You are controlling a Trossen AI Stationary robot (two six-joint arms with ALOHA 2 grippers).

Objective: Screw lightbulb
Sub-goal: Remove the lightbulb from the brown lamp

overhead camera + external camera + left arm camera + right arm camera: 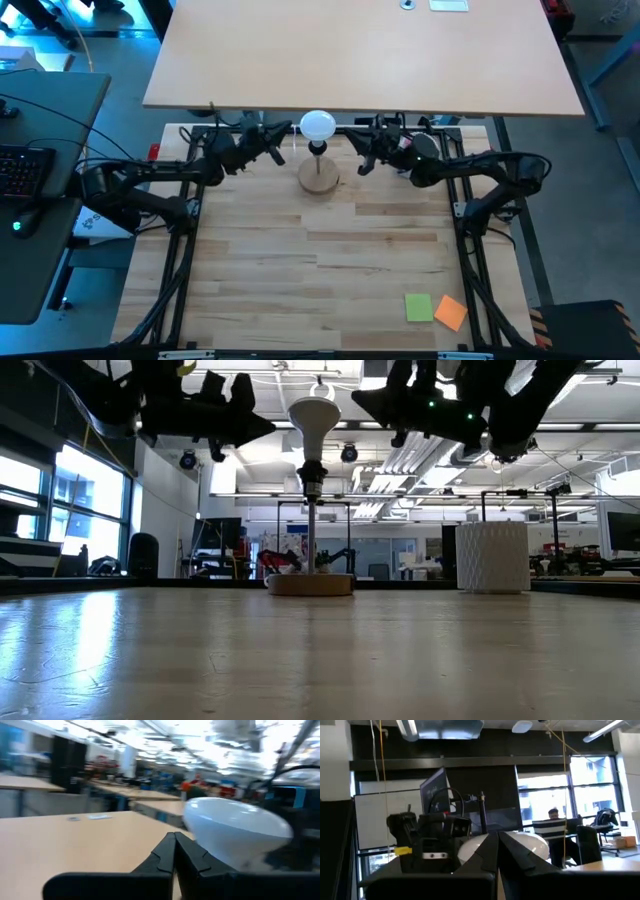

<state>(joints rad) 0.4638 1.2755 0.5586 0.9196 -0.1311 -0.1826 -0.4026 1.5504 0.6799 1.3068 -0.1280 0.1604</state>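
Fingers pressed together and empty on both the left gripper (pixel 283 152) and the right gripper (pixel 358 152), which hang on either side of the lightbulb (pixel 318 126) seated upright in the wooden stand (pixel 319 177).

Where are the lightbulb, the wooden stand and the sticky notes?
lightbulb (pixel 318 125): high view, top of the white globe.
wooden stand (pixel 319 180): high view, round base disc.
sticky notes (pixel 419 307): high view, middle of the green note.
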